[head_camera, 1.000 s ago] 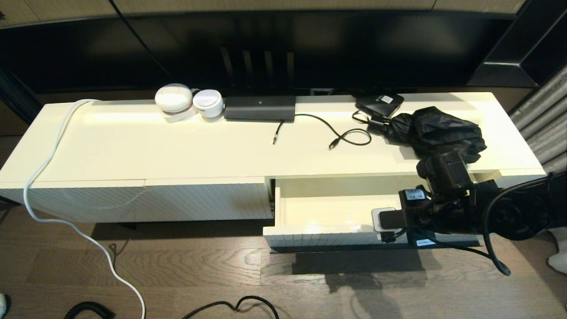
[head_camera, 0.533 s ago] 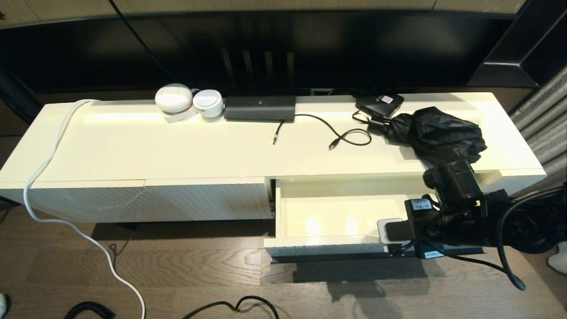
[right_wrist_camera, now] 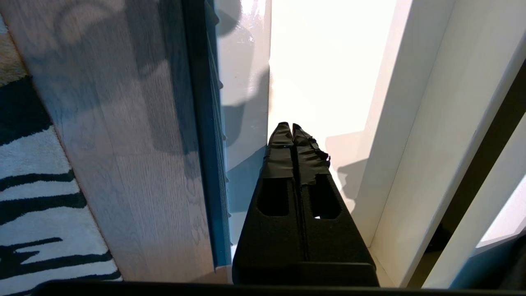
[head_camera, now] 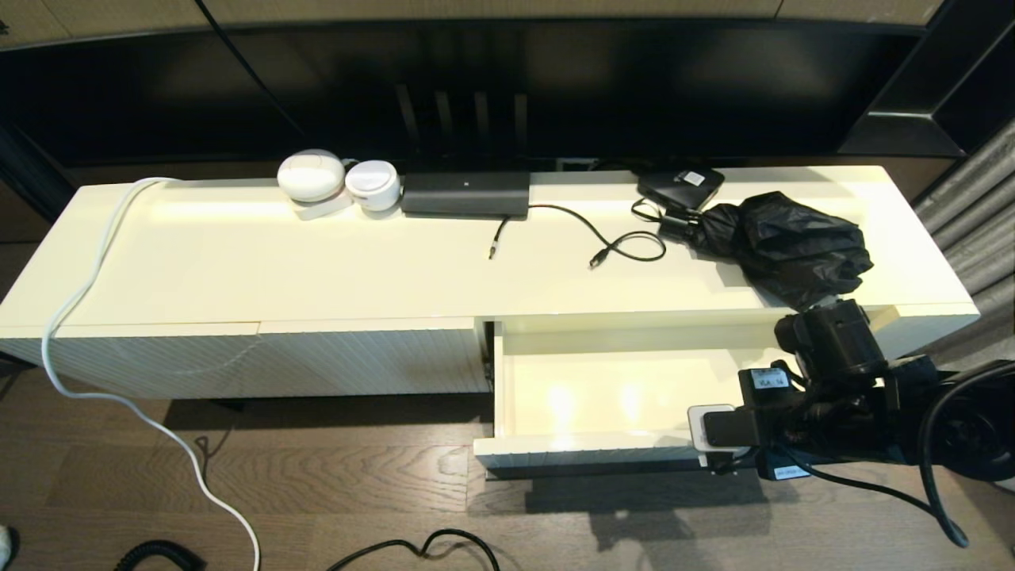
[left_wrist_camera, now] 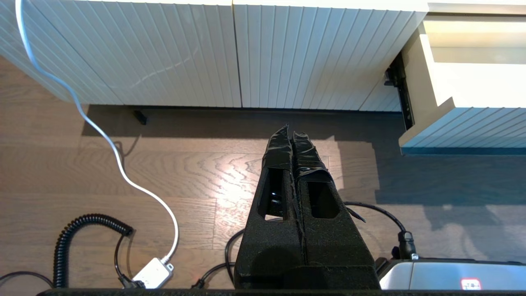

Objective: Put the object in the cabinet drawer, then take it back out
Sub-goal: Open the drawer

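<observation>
Head view: the drawer (head_camera: 603,396) stands pulled out, empty inside. The right claw (right_wrist_camera: 291,128), fingers closed on nothing, hooks behind the drawer front to draw it open. The left claw (left_wrist_camera: 291,133), closed, hangs parked over the floor.

so the right gripper (right_wrist_camera: 291,125) pulled back toward the robot and the cabinet drawer (head_camera: 587,450) slid further open

Cream-white cabinet drawer (head_camera: 587,396) with ribbed front, pulled open, smooth interior bare
</observation>
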Robot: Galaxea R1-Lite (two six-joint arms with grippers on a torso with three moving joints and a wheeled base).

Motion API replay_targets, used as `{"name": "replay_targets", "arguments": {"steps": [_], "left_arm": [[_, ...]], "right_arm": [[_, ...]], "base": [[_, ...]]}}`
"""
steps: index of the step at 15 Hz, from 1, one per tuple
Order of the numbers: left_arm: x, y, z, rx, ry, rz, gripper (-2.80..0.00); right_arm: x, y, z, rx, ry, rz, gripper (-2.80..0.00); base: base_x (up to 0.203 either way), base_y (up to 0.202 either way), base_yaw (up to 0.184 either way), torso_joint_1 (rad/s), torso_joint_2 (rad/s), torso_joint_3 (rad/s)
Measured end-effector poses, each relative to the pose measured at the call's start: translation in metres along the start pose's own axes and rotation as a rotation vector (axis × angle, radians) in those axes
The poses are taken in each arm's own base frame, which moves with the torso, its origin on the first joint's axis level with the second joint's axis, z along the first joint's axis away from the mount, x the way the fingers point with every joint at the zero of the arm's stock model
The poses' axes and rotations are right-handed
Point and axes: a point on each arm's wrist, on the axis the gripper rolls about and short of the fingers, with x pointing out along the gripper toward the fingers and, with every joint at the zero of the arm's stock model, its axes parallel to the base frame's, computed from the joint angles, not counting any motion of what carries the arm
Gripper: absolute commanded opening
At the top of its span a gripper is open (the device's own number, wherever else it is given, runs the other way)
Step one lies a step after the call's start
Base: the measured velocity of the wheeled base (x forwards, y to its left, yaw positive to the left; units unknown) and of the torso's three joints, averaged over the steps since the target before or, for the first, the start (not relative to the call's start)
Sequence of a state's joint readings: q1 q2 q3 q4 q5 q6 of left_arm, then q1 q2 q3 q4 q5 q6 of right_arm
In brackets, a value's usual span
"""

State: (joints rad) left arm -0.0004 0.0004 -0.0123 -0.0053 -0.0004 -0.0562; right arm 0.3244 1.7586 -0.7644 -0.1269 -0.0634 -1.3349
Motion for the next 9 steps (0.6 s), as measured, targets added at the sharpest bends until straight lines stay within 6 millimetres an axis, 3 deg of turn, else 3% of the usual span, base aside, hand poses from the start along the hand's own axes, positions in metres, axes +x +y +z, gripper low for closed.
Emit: {"name": "replay_targets", "arguments": {"steps": [9], "left_arm": [[0.0, 0.0, 0.0, 0.0, 0.0, 0.0, -2.8]], "right_arm": [[-0.0067, 0.0065, 0.0005, 0.009, -0.002, 0.017, -2.8]], "base": [[0.0, 0.0, 0.0, 0.0, 0.0, 0.0]]}}
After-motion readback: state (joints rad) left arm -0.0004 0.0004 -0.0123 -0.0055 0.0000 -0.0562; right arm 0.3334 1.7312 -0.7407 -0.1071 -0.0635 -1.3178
